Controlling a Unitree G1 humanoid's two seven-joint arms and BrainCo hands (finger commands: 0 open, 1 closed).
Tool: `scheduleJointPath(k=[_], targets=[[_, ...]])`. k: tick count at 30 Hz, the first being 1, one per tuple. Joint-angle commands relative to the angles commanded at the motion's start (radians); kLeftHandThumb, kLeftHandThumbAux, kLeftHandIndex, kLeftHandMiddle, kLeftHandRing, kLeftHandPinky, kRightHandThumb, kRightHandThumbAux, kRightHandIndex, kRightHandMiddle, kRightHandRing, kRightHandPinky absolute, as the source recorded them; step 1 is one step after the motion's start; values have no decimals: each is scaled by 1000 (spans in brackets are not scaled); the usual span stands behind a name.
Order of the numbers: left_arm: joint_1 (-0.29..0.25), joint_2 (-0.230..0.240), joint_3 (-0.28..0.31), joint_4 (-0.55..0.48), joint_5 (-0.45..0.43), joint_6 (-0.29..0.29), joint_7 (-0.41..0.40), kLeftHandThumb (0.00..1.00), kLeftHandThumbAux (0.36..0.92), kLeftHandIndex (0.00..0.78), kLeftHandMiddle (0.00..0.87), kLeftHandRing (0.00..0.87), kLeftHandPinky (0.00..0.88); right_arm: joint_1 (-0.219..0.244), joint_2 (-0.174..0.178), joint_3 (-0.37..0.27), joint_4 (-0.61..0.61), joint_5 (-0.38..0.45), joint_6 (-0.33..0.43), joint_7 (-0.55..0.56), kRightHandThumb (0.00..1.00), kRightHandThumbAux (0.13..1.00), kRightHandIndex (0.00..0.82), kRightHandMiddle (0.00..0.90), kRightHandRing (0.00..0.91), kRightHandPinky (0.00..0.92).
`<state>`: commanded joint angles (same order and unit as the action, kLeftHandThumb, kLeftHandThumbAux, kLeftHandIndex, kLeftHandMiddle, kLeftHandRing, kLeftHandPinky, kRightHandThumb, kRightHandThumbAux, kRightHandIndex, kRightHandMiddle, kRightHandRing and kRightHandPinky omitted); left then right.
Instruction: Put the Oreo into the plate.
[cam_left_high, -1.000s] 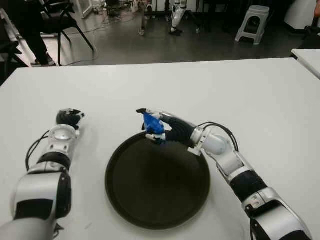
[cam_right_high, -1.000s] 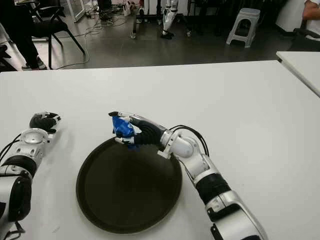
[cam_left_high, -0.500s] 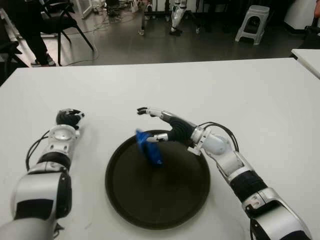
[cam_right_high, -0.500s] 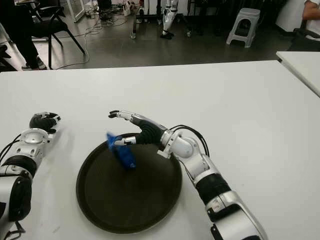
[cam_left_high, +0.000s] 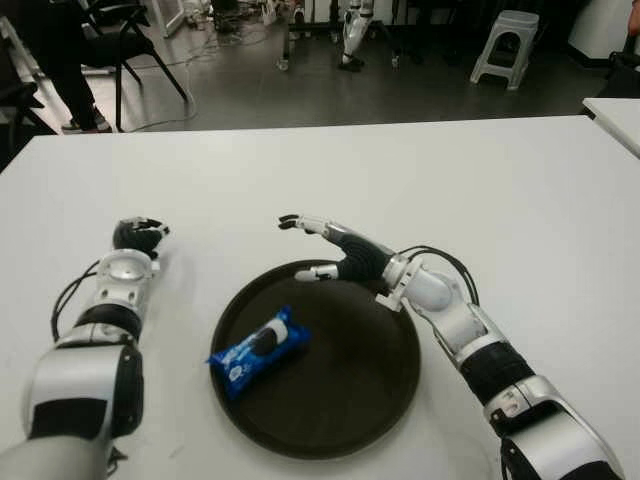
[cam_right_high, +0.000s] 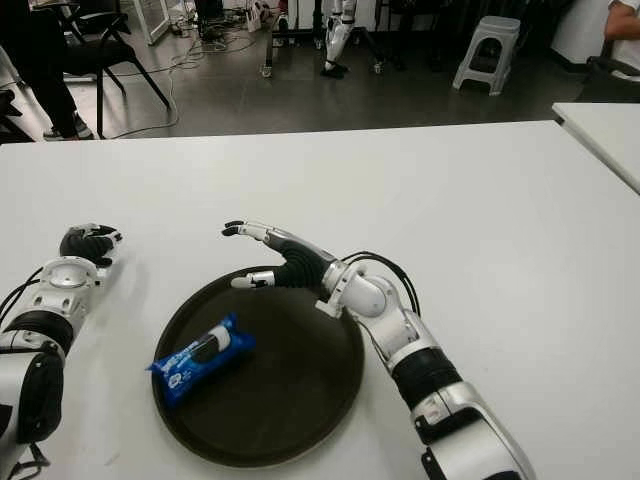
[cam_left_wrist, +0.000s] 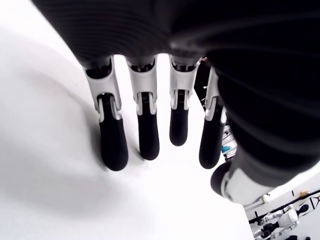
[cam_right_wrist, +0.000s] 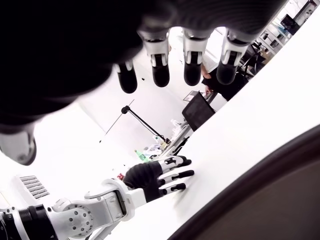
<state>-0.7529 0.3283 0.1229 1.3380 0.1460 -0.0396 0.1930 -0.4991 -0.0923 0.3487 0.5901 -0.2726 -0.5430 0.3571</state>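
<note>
Quick count of what was on view: one Oreo pack (cam_left_high: 258, 350), blue wrapper, and one dark round plate (cam_left_high: 370, 390) under it, both on one white table (cam_left_high: 500, 180), plus the corner of a second white table (cam_left_high: 615, 115) off to the right. Two robot hands were there, the left hand (cam_left_high: 138, 236) and the right hand (cam_left_high: 325, 250), and neither had anything in its grip. Further back on the floor there was one white stool (cam_left_high: 505, 42), one dark chair (cam_left_high: 125, 35), and one person's legs (cam_left_high: 60, 60) beside the chair.
</note>
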Motion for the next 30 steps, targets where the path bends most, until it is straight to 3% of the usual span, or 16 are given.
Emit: scheduleJointPath(k=[20, 30], targets=[[3, -1, 9, 0, -7, -2, 3, 685, 718, 401, 201, 214, 213, -13, -6, 1, 24, -3, -34, -2, 187, 359, 0, 0, 0, 0], [0, 0, 8, 0, -3, 3, 1, 683, 719, 400, 197, 211, 224, -34, -8, -14, 68, -34, -58, -80, 207, 382, 0, 0, 0, 0]])
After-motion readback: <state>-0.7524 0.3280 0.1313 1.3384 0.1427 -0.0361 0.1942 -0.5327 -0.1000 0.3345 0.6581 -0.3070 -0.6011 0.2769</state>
